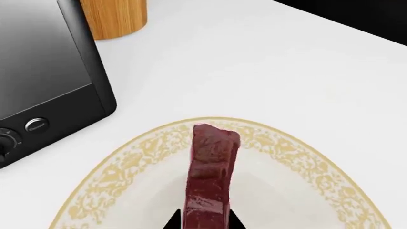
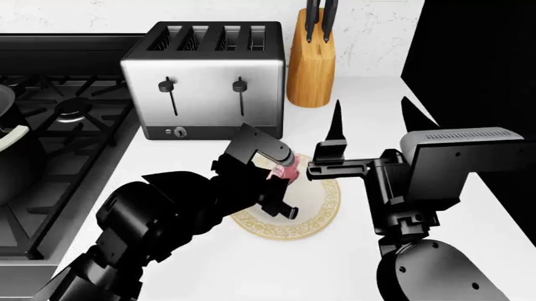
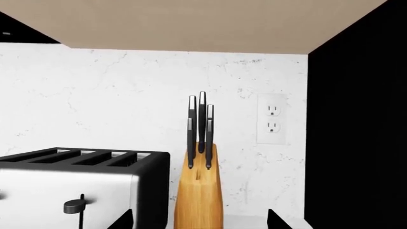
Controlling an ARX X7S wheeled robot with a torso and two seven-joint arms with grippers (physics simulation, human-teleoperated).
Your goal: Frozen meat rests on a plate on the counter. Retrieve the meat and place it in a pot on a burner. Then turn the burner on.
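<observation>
Currently the left gripper (image 2: 283, 170) is down over the plate (image 2: 322, 210), jaws closed on the frozen meat (image 2: 288, 170). Left wrist view confirms: meat (image 1: 211, 174) stands up between the dark fingertips (image 1: 170, 222), plate's gold rim band (image 1: 143, 152) arcing around it. Whether the meat is lifted off or touching the plate, can't tell, probably just at the surface.

Plate sits on the white counter (image 2: 201, 251), at about 5 o'clock from the toaster (image 2: 205, 78) and 6 o'clock from the knife block (image 2: 310, 66). Toaster corner (image 1: 45, 76) and block base (image 1: 114, 16) show in the left wrist view too.

Right gripper (image 2: 368, 119) is up off the counter at roughly 3 o'clock from the plate, fingers (image 2: 337, 122) pointing forward, spread wide, nothing held. Its camera looks at the toaster (image 3: 83, 191), knife block (image 3: 198, 191) and a wall outlet (image 3: 272, 118).

Pot (image 2: 15, 157) is at the far 9 o'clock edge, only partly in frame, on the black grates. Burner (image 2: 71, 110) sits behind it, toward 2 o'clock.
</observation>
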